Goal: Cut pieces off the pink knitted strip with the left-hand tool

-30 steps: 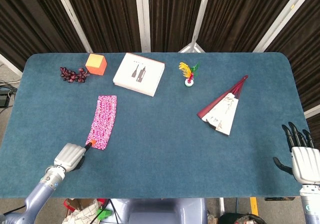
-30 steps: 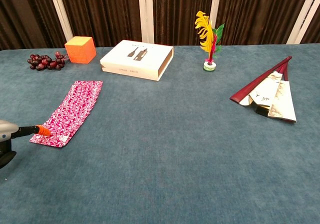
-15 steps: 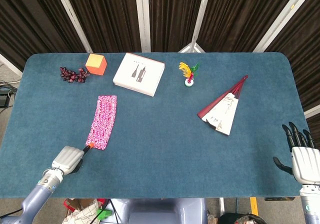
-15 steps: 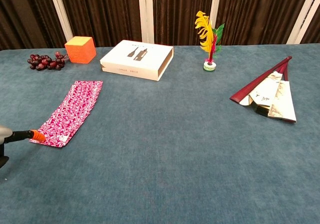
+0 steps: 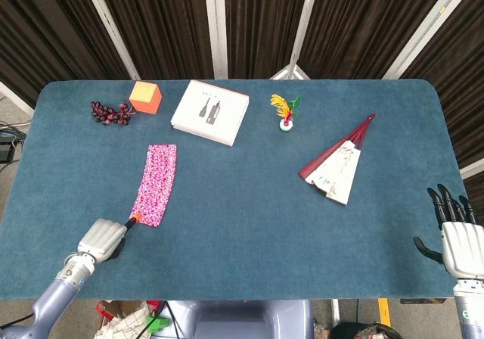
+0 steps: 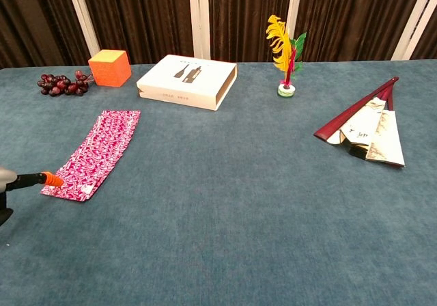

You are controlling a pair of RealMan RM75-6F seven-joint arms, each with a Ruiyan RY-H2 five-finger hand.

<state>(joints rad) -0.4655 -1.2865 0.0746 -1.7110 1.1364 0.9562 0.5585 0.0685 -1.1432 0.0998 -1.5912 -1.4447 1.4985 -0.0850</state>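
The pink knitted strip point(image 5: 155, 183) point(image 6: 95, 152) lies flat on the blue table, left of centre, running front to back. My left hand point(image 5: 102, 238) sits at the front left and grips a thin black tool whose orange tip point(image 5: 135, 218) point(image 6: 50, 179) touches the strip's near left corner. In the chest view only an edge of this hand point(image 6: 4, 183) shows at the left border. At the front right edge my right hand point(image 5: 456, 240) rests open, fingers spread, holding nothing.
An orange cube point(image 5: 144, 97) and dark grapes point(image 5: 110, 113) sit at the back left. A white box point(image 5: 210, 112) lies behind the strip. A feather shuttlecock point(image 5: 286, 112) stands at the back centre; a folded fan point(image 5: 338, 163) lies to the right.
My left hand has drawn back toward the front left, and the orange tool tip has slid from over the strip's near end to its left corner. The right hand is unchanged.
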